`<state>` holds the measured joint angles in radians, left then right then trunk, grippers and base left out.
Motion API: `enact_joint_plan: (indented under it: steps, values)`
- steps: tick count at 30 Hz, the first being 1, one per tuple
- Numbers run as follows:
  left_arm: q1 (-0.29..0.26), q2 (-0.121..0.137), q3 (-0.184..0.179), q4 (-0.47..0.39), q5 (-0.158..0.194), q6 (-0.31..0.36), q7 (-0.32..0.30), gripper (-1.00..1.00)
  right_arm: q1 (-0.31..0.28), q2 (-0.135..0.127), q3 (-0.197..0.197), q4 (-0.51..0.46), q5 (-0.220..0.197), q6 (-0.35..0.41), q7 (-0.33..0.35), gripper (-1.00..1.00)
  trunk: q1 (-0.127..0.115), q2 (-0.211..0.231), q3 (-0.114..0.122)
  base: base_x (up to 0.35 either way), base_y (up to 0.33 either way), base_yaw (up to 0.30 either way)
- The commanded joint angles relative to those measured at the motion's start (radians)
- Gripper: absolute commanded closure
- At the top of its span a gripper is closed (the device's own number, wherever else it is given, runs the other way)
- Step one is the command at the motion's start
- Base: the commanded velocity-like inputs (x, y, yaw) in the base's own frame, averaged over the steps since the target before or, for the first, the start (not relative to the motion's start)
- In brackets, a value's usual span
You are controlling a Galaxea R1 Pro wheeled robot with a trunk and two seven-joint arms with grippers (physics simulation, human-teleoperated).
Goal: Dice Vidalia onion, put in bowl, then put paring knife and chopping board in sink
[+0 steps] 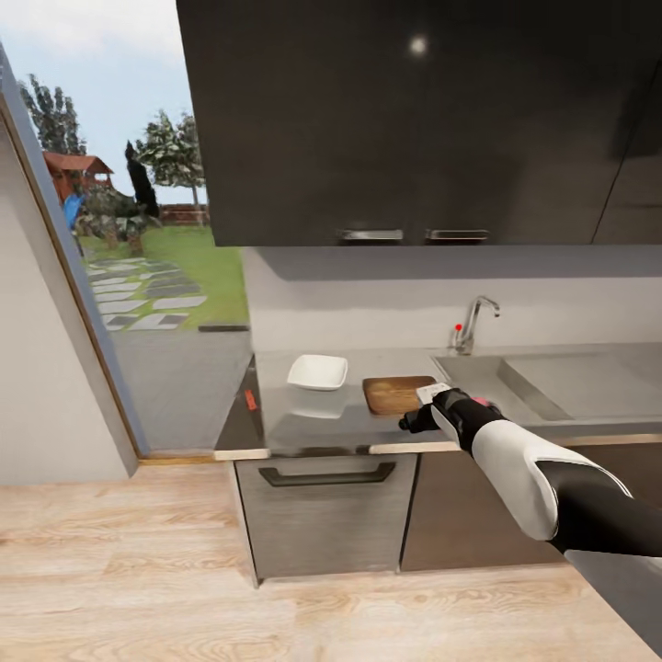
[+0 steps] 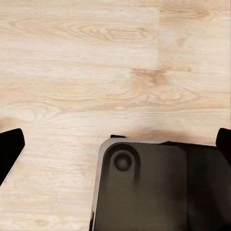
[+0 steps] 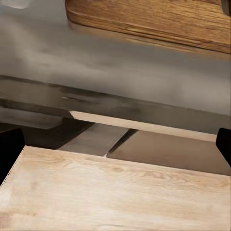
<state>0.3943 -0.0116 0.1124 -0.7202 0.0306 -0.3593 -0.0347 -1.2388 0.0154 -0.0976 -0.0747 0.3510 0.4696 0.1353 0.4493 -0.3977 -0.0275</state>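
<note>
Right gripper [image 1: 414,423] is spread wide with nothing between its fingers [image 3: 9,149]. It hangs just off the front edge of the countertop [image 1: 313,428], pointing in at it. The board [image 1: 397,393] lies straight ahead of the fingertips, a little way in from the edge. Left gripper [image 2: 115,144] is also wide open and empty, aimed down at the wooden floor [image 2: 72,72] and the robot's own dark base [image 2: 154,187].

The onion [image 1: 485,402] looks like the bit of pink tucked behind the right wrist, back toward the sink [image 1: 478,372]. The arm covers most of it, so I can't tell if it's in the basin or on the front rim.

My take: the onion isn't picked up yet. The hand needs to lift clear of the counter lip, swing back over the basin and come down on the bulb from above, closing gently because it's round and will roll. The faucet [image 1: 471,324] stands beyond it, so stay low and to the front.

Further out past the board is the bowl [image 1: 318,371]. Past that, at the counter's far end, there's a small red-orange thing [image 1: 250,400], probably the knife, but it's too small to be sure.
</note>
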Motion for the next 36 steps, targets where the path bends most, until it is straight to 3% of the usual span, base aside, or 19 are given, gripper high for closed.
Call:
enact_joint_plan:
  steps: [1, 20, 36]
  values:
    - [0.000, -0.001, 0.002, -0.001, 0.003, -0.001, -0.004, -1.00, -0.001, 0.001, -0.008, -0.002, 0.011, 0.006, 0.004, -1.00, 0.001, -0.002, -0.002, -0.001, 0.302, 0.000]
    - [0.000, -0.001, 0.002, -0.001, 0.003, -0.001, -0.004, -1.00, -0.001, 0.001, -0.008, -0.002, 0.010, 0.006, 0.005, -1.00, 0.001, -0.002, -0.002, 0.000, 0.302, -0.004]
    - [0.000, -0.001, 0.003, 0.004, 0.003, -0.001, -0.004, -1.00, -0.001, 0.001, -0.008, -0.002, 0.010, 0.006, 0.006, -1.00, 0.001, -0.002, 0.006, 0.000, 0.302, -0.129]
